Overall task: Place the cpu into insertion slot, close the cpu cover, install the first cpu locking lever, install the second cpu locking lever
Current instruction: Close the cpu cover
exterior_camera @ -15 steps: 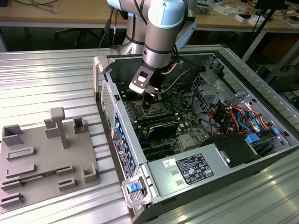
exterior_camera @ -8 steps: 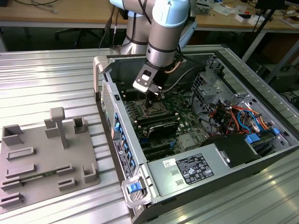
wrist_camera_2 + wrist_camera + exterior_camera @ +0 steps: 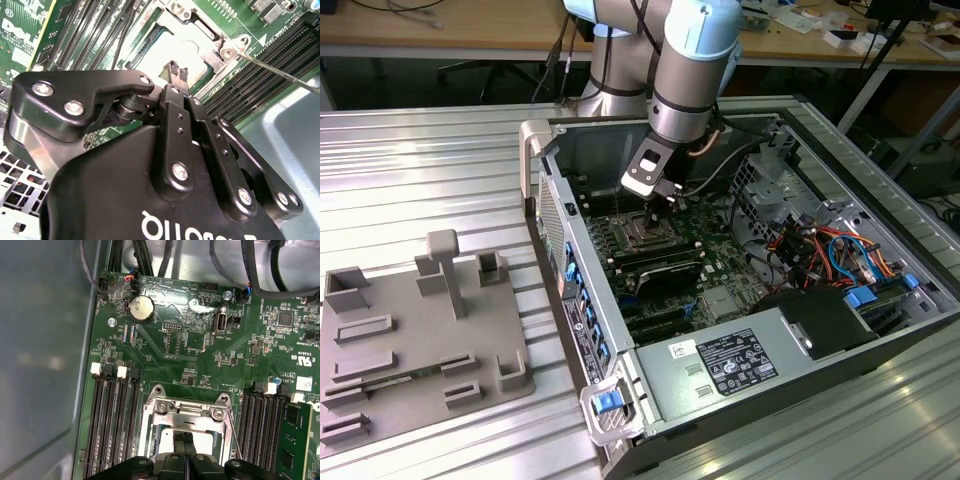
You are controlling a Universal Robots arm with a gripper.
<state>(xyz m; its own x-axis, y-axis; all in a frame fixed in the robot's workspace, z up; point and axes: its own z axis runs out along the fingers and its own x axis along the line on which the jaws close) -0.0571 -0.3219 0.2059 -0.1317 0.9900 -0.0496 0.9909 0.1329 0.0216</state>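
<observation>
On a ribbed metal table [image 3: 420, 170], inside the open computer case [image 3: 552, 215], the gripper [image 3: 185, 442] is pinched closed and empty, directly over the cpu [image 3: 206, 436] seated in the insertion slot [image 3: 145, 432]. The cpu cover [image 3: 182, 412] lies down, and the locking lever [image 3: 234, 435] alongside looks unlatched.

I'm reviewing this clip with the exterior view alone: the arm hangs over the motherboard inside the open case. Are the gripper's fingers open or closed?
Observer: Closed. In the second wrist view the gripper has its fingertips pressed together, with nothing visible between them.
Operator: What lies under them?
Observer: In the first wrist view, the insertion slot, with the cpu cover lying over it.
Operator: Any lever in sight?
Observer: In the second wrist view a thin metal rod runs from the slot's corner out across the memory slots.
</observation>
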